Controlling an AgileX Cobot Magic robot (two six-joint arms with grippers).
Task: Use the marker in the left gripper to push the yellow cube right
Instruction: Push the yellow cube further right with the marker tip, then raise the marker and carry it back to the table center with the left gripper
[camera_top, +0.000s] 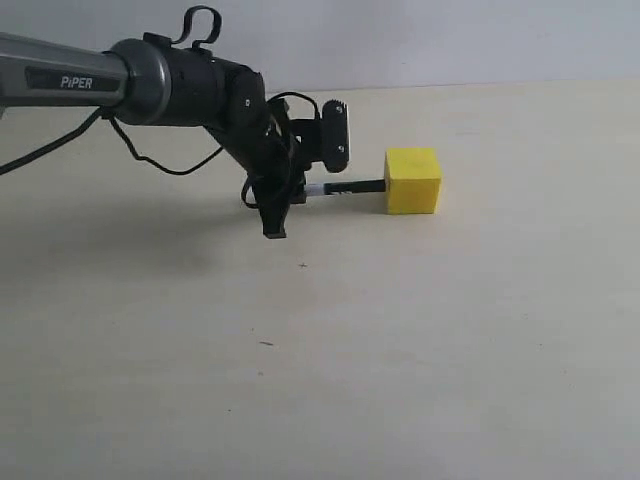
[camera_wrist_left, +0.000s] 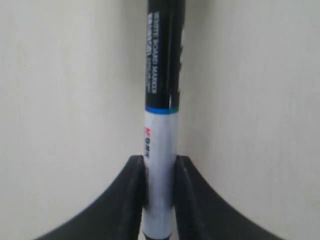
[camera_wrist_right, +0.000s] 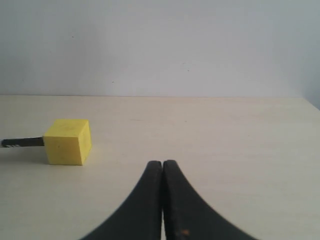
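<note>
My left gripper (camera_top: 285, 195) is shut on the marker (camera_top: 345, 187), which lies level above the table and points right. Its black cap end meets the left face of the yellow cube (camera_top: 413, 180). In the left wrist view the two black fingers (camera_wrist_left: 134, 190) clamp the marker's white barrel (camera_wrist_left: 161, 150), and the black cap half runs away from the jaws; the cube is out of that view. The right wrist view has the yellow cube (camera_wrist_right: 68, 141) with the marker's black tip (camera_wrist_right: 22, 142) against its side. My right gripper (camera_wrist_right: 163, 165) is shut, empty, and well apart from the cube.
The pale beige table (camera_top: 400, 350) spreads wide around the cube, with a plain light wall (camera_wrist_right: 160, 45) behind it. Black cables (camera_top: 160, 160) loop under the left arm.
</note>
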